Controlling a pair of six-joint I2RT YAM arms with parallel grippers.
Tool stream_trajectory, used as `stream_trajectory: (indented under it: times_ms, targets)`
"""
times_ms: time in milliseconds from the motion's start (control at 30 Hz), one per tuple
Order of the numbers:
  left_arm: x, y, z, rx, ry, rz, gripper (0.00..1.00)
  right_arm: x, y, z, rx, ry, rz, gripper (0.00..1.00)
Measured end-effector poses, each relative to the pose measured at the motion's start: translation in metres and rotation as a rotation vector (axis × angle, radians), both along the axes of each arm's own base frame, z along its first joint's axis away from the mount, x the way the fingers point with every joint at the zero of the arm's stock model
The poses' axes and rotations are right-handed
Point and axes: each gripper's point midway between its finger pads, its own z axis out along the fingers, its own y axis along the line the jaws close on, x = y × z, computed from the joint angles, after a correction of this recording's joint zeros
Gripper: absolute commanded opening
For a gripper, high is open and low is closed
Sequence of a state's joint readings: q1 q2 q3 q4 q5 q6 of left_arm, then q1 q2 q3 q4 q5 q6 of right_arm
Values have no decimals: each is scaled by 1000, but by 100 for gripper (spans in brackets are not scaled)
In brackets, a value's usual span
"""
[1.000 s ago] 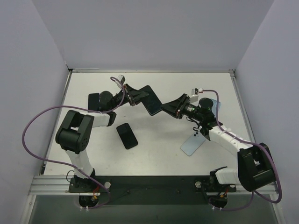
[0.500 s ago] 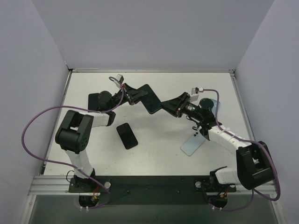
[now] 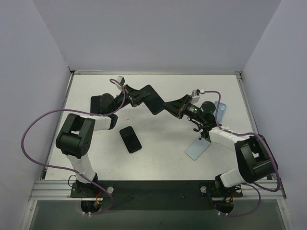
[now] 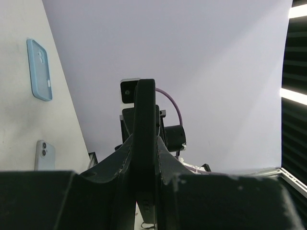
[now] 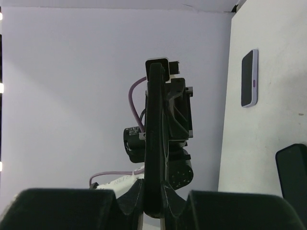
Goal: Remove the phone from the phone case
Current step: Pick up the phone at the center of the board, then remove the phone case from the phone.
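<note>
Top external view: left fingers [image 3: 137, 97] pinch one end of the black cased phone [image 3: 153, 99], held aloft; right fingers [image 3: 173, 106] pinch the other. The phone is likely rigid and the case pliable and slick, so peel at a corner. On the table [image 3: 163, 143], a black phone [image 3: 130, 139] and a pale blue phone [image 3: 197, 148] lie well clear.

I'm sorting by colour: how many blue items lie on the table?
2: a light-blue case lying at the far right, and a pale blue phone, back up, nearer the front. Others may be hidden.
</note>
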State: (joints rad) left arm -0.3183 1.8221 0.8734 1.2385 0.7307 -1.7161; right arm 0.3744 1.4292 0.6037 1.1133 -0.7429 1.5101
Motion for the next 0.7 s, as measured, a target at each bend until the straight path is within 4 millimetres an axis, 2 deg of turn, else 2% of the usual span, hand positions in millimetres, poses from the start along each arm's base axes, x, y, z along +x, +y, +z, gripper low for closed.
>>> stream_trajectory:
  times_ms: [100, 200, 267, 333, 467, 700]
  targets:
    - [5, 4, 2, -6, 3, 26, 0, 8, 2, -1, 72, 69, -3, 0]
    - [15, 9, -6, 2, 47, 61, 0, 20, 5, -8, 153, 178, -18, 0]
    - [18, 10, -9, 4, 76, 72, 0, 23, 6, -8, 185, 220, -32, 0]
    - [22, 11, -5, -6, 75, 84, 0, 28, 6, -3, 219, 247, -47, 0]
    - [34, 15, 22, -41, 24, 127, 0, 45, 8, 22, 281, 230, -78, 0]
    - [43, 33, 86, -118, -109, 242, 0, 69, 20, 86, 399, 117, -109, 0]
